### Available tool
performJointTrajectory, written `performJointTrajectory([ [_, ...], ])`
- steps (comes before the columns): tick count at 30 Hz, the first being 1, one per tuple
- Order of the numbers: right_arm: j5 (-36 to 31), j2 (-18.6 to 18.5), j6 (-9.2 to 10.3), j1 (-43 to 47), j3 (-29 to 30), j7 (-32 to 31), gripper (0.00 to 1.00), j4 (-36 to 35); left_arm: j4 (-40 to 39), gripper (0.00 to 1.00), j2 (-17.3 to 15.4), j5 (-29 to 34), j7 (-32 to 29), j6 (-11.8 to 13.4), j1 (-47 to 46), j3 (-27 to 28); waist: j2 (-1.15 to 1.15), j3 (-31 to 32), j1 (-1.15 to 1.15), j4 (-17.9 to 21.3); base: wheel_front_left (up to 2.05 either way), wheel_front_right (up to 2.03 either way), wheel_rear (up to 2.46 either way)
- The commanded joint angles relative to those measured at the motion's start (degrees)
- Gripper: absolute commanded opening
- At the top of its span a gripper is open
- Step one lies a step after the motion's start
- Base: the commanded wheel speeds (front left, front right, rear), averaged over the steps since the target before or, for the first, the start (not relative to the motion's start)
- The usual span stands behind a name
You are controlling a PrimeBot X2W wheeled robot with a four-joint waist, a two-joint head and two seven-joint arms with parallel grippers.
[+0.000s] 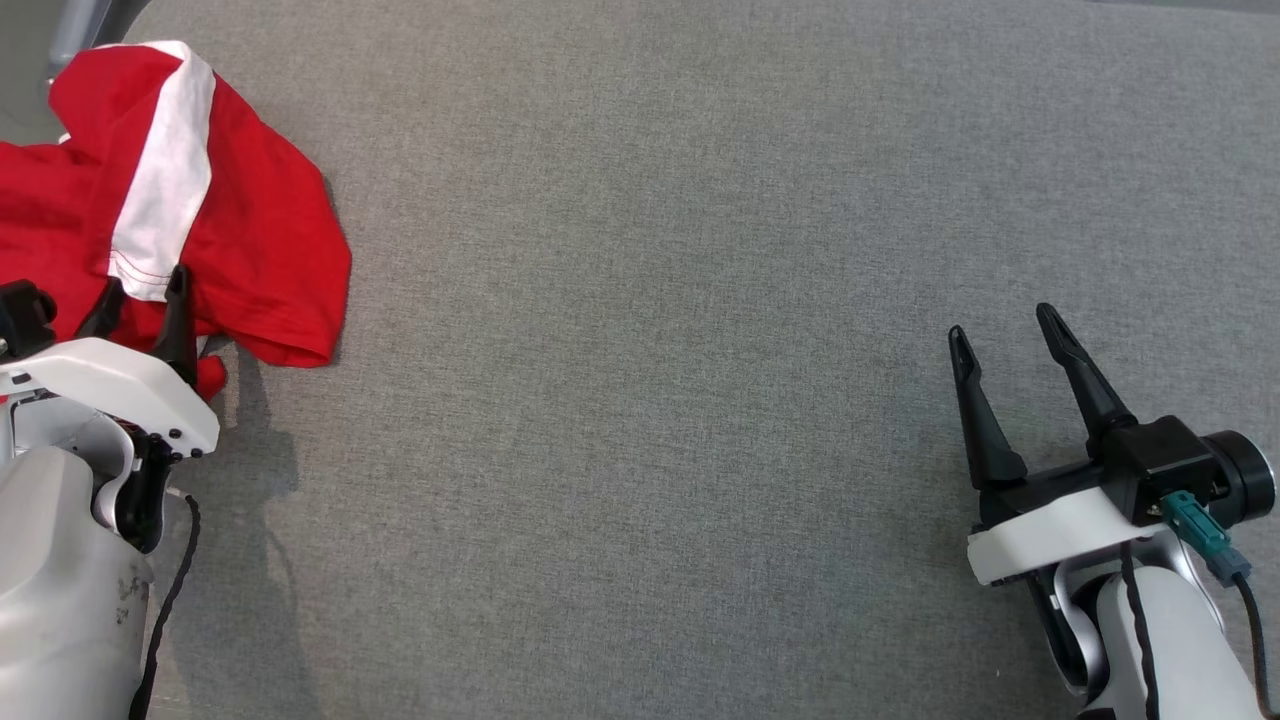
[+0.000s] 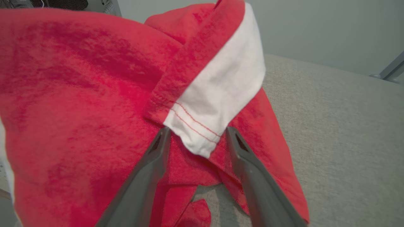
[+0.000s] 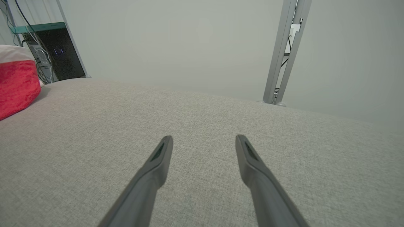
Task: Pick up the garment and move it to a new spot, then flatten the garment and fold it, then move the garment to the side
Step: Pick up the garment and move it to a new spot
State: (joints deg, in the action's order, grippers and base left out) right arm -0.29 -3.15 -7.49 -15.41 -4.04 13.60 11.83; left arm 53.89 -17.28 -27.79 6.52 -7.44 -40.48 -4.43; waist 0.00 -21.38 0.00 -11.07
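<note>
A red garment with a broad white band is seen bunched in loose folds at the far left corner of the grey fabric surface. Part of it is cut off by the left side of the head view, so it cannot be told whether it hangs over the left edge. One rounded red fold is laid out toward the middle of the surface.

The left gripper is placed at the near side of the garment, with its two dark fingers spread apart. In the left wrist view the hemmed end of the white band, stitched with two red lines, is seen lying between the fingertips. One tip is set at the corner of the hem and the other just beside the band's opposite edge, over red cloth. Nothing is pinched. Whether the tips press on the cloth cannot be told.

The right gripper is held toward the near right corner, well apart from the garment. Its fingers are spread wide, with only bare grey fabric seen between and beyond them. A teal connector with a black cable is fixed at its wrist.

Past the far edge a metal post is seen against a pale wall, and a dark computer tower is seen behind the far left corner.
</note>
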Motion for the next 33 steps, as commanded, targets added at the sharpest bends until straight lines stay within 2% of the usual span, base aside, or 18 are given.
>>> performJointTrajectory([
  [1,0.04,-0.13,-0.01,-0.71,0.13,0.42,1.0,0.07,0.81,0.0,-0.48,-0.44,0.73,-0.04,-1.22,-0.49,0.0,-0.01,0.0,0.15,0.0,0.0,0.0],
  [6,0.44,-0.06,-0.01,-0.94,0.4,0.71,1.0,0.8,3.66,0.0,-1.89,0.11,4.22,-0.05,-3.08,-1.77,0.0,0.54,0.0,0.42,0.0,0.0,0.0],
  [10,0.49,-0.04,-0.01,-0.4,0.92,0.8,1.0,1.27,3.31,0.0,-2.72,0.89,7.69,1.93,-3.2,-0.98,0.0,2.43,0.0,0.77,0.0,0.0,0.0],
  [14,1.08,0.06,-0.01,0.93,1.73,1.2,1.0,1.91,-0.77,0.0,-3.17,1.35,8.6,3.42,0.04,0.47,0.0,5.62,0.0,1.39,0.0,0.0,0.0],
  [21,2.14,0.12,-0.01,4.17,3.05,1.47,1.0,2.41,-19.21,0.0,-2.21,4.51,8.71,6.74,12.21,2.42,0.0,12.32,0.0,2.47,0.0,0.0,0.0],
  [25,3.17,0.14,-0.01,6.47,3.5,1.6,1.0,2.7,-31.05,0.0,-1.81,5.53,7.91,10.04,21.0,2.6,0.0,15.87,0.0,2.73,0.0,0.0,0.0],
  [26,3.17,0.14,-0.01,6.47,3.5,1.6,1.0,2.7,-31.05,0.0,-1.81,5.53,7.91,10.04,21.0,2.6,0.0,15.87,0.0,2.73,0.0,0.0,0.0],
  [29,3.84,0.1,-0.01,8.0,3.38,1.65,1.0,2.44,-41.16,0.0,-1.73,6.33,5.07,12.65,27.69,2.3,0.0,17.65,0.0,3.09,0.0,0.0,0.0],
  [33,4.53,0.1,-0.01,9.17,3.34,1.62,1.0,1.85,-53.52,0.0,-1.24,6.99,0.37,14.62,34.72,0.58,0.0,18.86,0.0,3.9,0.0,0.0,0.0],
])
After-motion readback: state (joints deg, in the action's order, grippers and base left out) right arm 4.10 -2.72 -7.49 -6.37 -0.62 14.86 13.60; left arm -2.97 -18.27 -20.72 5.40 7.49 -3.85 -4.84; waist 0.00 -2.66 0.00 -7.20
